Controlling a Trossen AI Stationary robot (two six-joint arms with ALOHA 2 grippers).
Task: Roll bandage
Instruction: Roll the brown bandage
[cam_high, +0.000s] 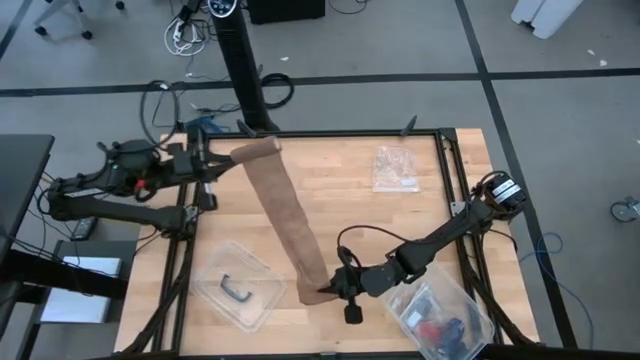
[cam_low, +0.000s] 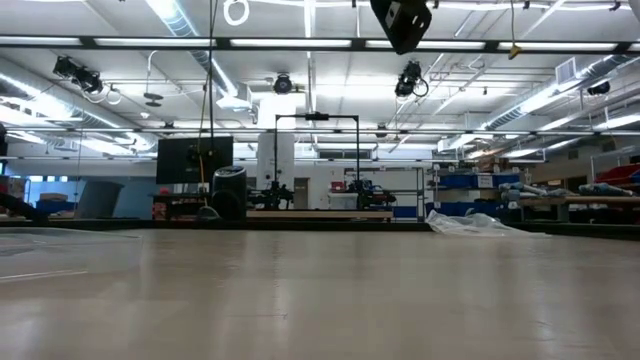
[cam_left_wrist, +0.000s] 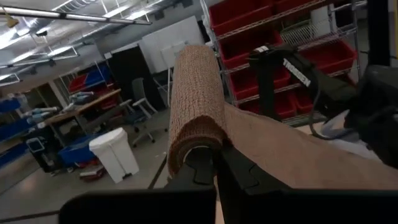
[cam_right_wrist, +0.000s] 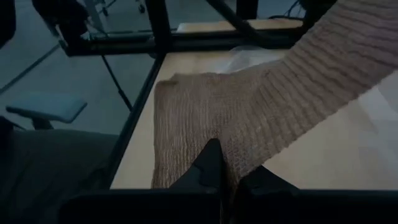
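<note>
The bandage is a brown fabric strip (cam_high: 290, 215) that runs slantwise across the wooden table, from a partly wound roll (cam_high: 256, 150) at the far left to its free end (cam_high: 312, 292) near the front edge. My left gripper (cam_high: 226, 165) is shut on the roll, which shows large in the left wrist view (cam_left_wrist: 196, 93). My right gripper (cam_high: 335, 288) is shut on the strip's free end (cam_right_wrist: 205, 112). The low view shows part of my right gripper at the top, but not the bandage. My left gripper pinches the roll's near end (cam_left_wrist: 198, 144) between its two fingers, coming about level from the table's left. The roll sticks out beyond the fingertips, along the fingers, and the strip (cam_left_wrist: 292, 155) leaves it sideways. The roll is clear of the table. My right gripper pinches the strip's free end (cam_right_wrist: 219, 138) between its two fingers, coming low from the table's right. The fabric bunches at the fingertips and the end spreads flat on the table (cam_right_wrist: 180, 118). From there the strip (cam_right_wrist: 336, 56) runs straight toward the roll.
A clear plastic tub with a black handle piece (cam_high: 237, 288) lies at the near left. A clear bag (cam_high: 396, 167) lies at the far right. A clear container with small items (cam_high: 440, 318) stands at the near right corner. A black frame (cam_high: 445, 170) edges the table.
</note>
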